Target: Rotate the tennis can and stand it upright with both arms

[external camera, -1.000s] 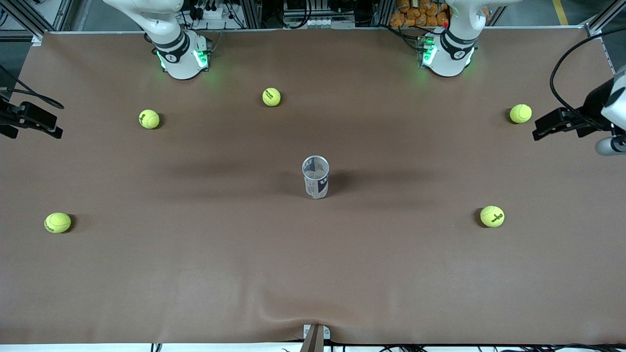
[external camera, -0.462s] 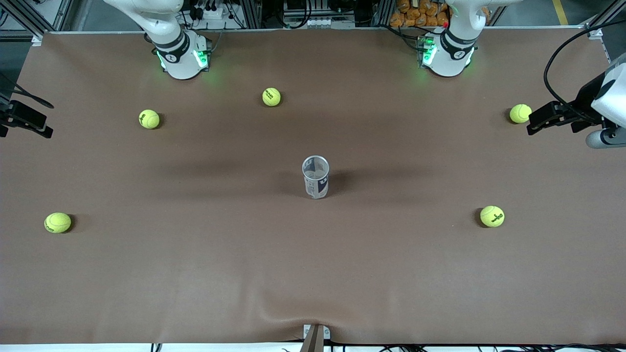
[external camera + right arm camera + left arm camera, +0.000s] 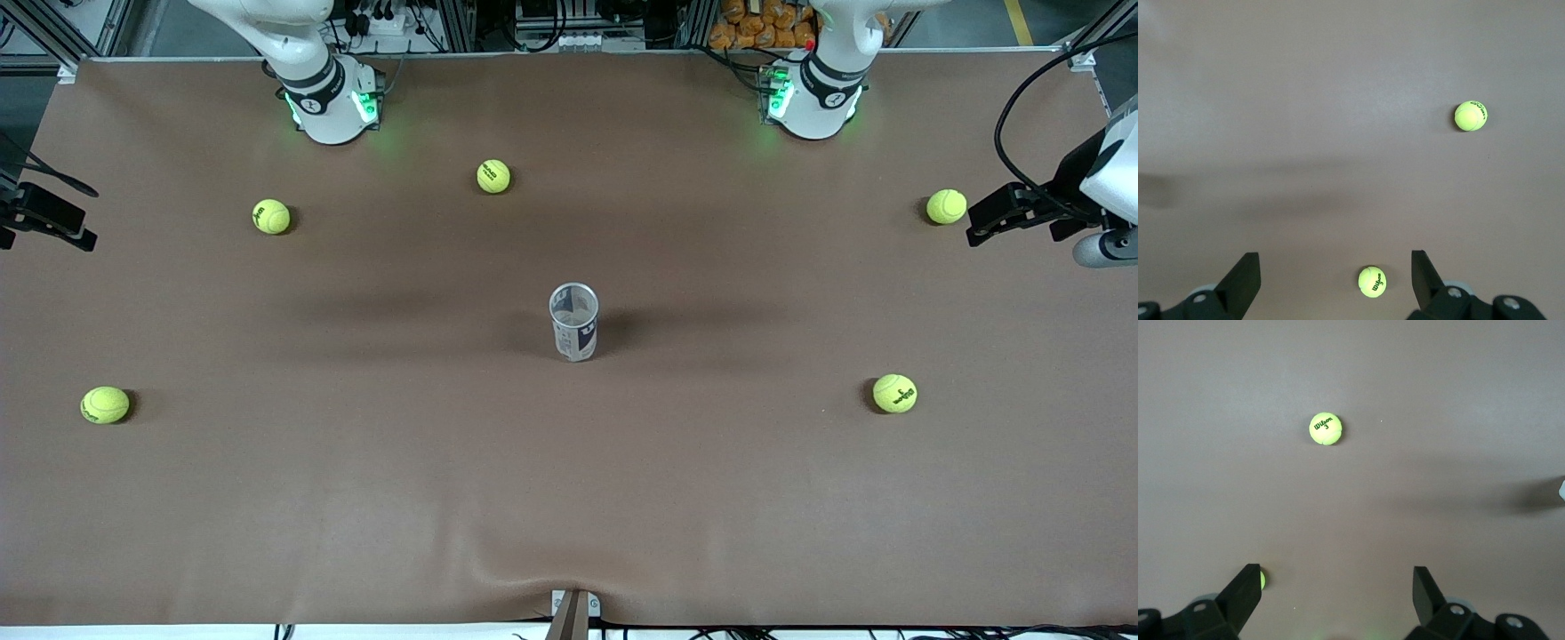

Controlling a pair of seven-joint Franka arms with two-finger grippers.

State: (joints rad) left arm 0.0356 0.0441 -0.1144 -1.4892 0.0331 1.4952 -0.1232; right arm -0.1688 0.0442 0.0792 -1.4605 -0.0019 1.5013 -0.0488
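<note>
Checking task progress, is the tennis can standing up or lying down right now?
Upright: the tennis can stands mid-table, open silvery rim facing up, with no gripper touching it.

Table [image 3: 356, 498] (brown): can [image 3: 573, 322], balls [image 3: 894, 393].

The tennis can [image 3: 573, 322] stands upright at the centre of the frame on the worktop [image 3: 569, 498]. Five tennis balls lie around it, all well apart: one at upper centre [image 3: 493, 176], one at upper left of the frame [image 3: 271, 216], one at lower left [image 3: 105, 404], one at upper right [image 3: 946, 206], one at lower right [image 3: 894, 393]. The left gripper [image 3: 982, 224] hangs at the frame's right edge beside the upper-right ball; the right gripper [image 3: 76, 233] at the left edge.
</note>
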